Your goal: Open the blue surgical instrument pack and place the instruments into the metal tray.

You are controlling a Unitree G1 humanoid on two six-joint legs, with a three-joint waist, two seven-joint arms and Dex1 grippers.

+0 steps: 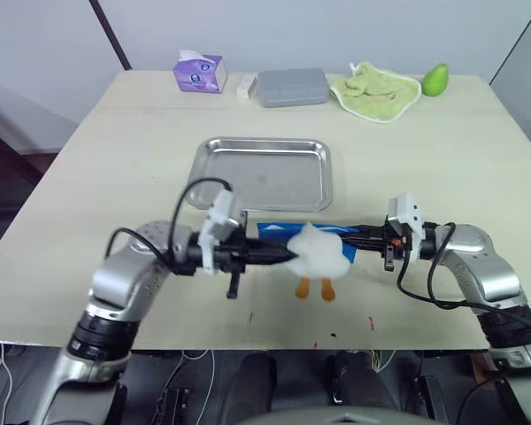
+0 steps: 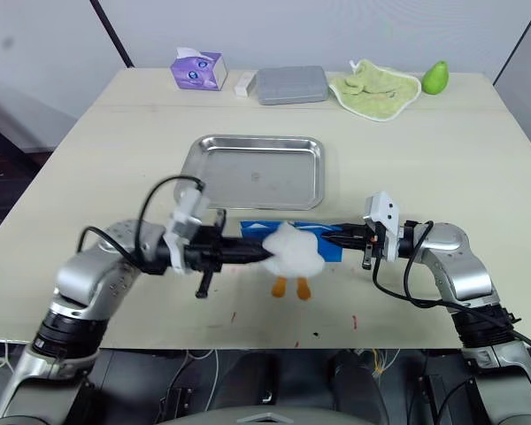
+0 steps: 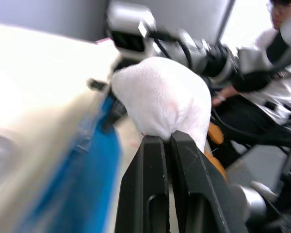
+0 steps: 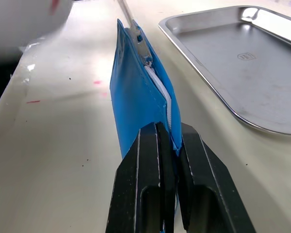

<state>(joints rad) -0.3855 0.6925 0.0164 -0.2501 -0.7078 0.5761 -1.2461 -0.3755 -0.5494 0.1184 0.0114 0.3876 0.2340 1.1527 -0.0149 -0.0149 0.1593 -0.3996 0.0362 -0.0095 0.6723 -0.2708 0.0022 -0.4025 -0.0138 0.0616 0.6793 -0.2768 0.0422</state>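
1. Nearest to me, my right gripper point(image 4: 159, 145) has its two black fingers pressed together on the end edge of the blue surgical instrument pack point(image 4: 138, 97), which stands on its edge with its white zipper running along the top seam.
2. My left gripper point(image 3: 170, 145) is closed on a white plush duck point(image 1: 319, 251) with orange feet, which sits in front of the pack between my two arms.
3. In the head views the pack point(image 2: 258, 229) lies on the table point(image 1: 442, 159) just in front of the metal tray's near rim, and the duck hides its middle.
4. Any print there may be on the pack is too small to read.
5. Just beyond it, the metal tray point(image 1: 214, 173) is a shallow shiny rectangle; a small stamped mark sits in its floor, but I cannot read it.
6. Along the far edge, from my left, stand a purple tissue box point(image 1: 199, 73), a small white object point(image 1: 245, 86), a grey rectangular box point(image 1: 292, 87), a green cloth point(image 1: 377, 91) and a green pear-shaped fruit point(image 1: 435, 80).
7. A seated person point(image 3: 276, 82) appears behind my right arm in the left wrist view.
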